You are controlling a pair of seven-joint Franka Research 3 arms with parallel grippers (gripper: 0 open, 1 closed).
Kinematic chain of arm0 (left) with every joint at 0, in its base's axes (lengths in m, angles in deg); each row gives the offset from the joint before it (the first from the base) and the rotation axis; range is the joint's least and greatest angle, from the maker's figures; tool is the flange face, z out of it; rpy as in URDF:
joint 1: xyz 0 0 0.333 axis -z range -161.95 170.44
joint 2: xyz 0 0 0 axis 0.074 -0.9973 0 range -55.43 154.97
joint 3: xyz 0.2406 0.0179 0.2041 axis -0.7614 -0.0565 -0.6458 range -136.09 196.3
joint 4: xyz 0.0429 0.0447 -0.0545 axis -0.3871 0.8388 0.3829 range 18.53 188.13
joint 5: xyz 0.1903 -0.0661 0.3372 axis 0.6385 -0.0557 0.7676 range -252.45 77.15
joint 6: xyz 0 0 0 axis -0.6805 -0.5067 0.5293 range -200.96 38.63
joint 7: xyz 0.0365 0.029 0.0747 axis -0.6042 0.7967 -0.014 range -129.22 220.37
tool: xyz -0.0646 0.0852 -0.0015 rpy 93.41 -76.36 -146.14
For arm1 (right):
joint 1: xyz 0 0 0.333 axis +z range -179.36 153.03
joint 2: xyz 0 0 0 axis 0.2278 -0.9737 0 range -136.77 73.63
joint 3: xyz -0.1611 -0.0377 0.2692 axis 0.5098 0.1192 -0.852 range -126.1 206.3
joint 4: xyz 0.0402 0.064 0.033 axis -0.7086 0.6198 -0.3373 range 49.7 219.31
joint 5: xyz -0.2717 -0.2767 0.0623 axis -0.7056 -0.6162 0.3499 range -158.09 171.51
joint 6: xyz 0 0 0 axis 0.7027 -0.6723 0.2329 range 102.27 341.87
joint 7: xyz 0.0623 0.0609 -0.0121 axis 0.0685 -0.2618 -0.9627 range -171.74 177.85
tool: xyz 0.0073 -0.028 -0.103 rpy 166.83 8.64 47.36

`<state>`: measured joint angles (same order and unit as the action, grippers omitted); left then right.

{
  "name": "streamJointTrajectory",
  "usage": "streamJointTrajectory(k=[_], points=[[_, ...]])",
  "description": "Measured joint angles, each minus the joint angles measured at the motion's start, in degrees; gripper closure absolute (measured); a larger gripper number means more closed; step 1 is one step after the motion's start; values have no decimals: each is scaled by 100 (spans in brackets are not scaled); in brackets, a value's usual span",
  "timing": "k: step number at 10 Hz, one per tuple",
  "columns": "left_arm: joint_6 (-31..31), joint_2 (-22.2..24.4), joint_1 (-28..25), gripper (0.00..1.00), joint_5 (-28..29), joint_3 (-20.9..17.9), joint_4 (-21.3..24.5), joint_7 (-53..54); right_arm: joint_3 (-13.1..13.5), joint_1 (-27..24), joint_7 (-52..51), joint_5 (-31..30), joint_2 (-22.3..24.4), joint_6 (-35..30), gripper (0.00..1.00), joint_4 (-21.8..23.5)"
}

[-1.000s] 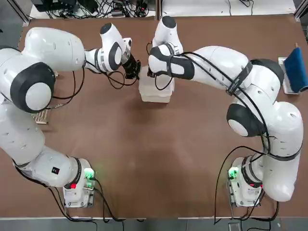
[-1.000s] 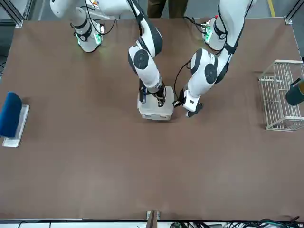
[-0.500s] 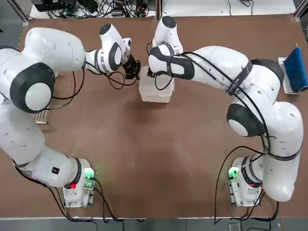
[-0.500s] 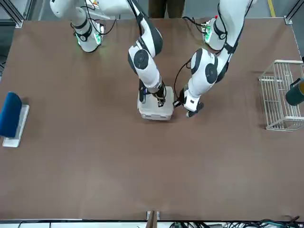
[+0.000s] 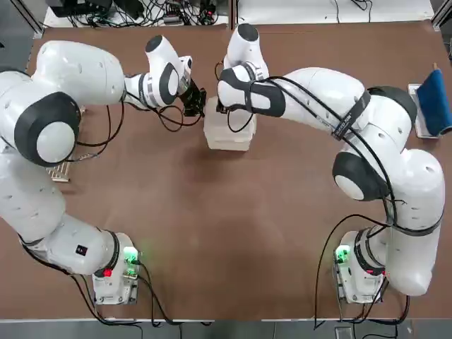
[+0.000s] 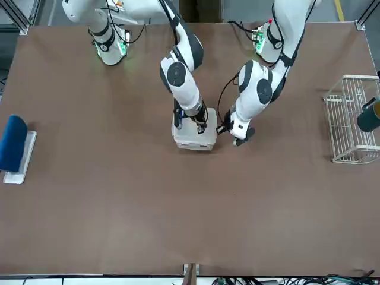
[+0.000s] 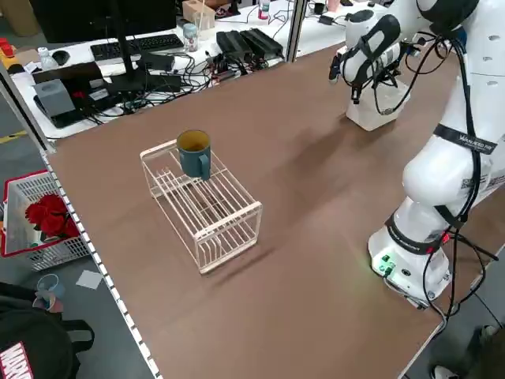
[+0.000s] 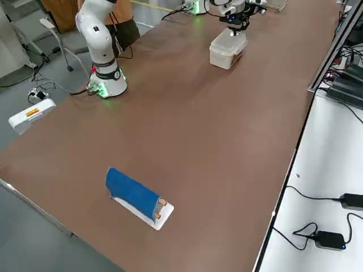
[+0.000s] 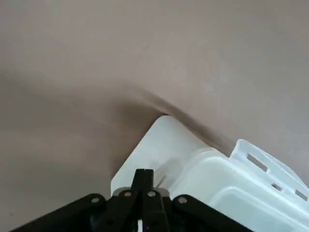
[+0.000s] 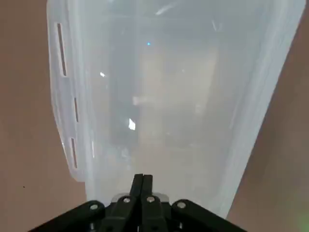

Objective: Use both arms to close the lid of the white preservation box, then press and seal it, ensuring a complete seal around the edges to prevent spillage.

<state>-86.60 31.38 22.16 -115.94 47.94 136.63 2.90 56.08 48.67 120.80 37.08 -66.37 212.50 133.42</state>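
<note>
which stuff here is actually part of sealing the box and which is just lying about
Part of the job:
- translucent white plastic preservation box
- its white hinged lid
- left gripper, jaws shut, beside the box
- right gripper, jaws shut, on the lid

Lying about:
- white wire rack
- teal mug
- blue item on a white tray

Overhead and front views face each other (both share the box (image 5: 227, 134)).

Two robot arms were counted, the left arm (image 5: 85, 70) and the right arm (image 5: 332, 92). One white preservation box (image 5: 227, 131) with one lid (image 10: 164, 96) was seen. One wire rack (image 7: 203, 201), one mug (image 7: 194, 152) and one blue item (image 8: 134, 191) on one tray (image 8: 160, 214) were noted.
</note>
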Motion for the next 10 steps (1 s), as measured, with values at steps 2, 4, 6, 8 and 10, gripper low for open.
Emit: streamJointTrajectory(k=[2,4,6,8,10], points=[[-10,0,-1,99,-9,5,4,0,0,0,0,0,0,0,98,0],[-48,4,-6,99,-101,14,24,3,0,0,0,0,0,0,98,0],[-116,12,-19,99,-174,37,60,3,1,0,0,0,0,0,98,0],[-198,20,-21,99,-310,47,104,10,1,0,0,0,0,0,98,0],[-321,11,-23,99,-505,71,148,14,1,0,0,0,3,-1,98,-1]])
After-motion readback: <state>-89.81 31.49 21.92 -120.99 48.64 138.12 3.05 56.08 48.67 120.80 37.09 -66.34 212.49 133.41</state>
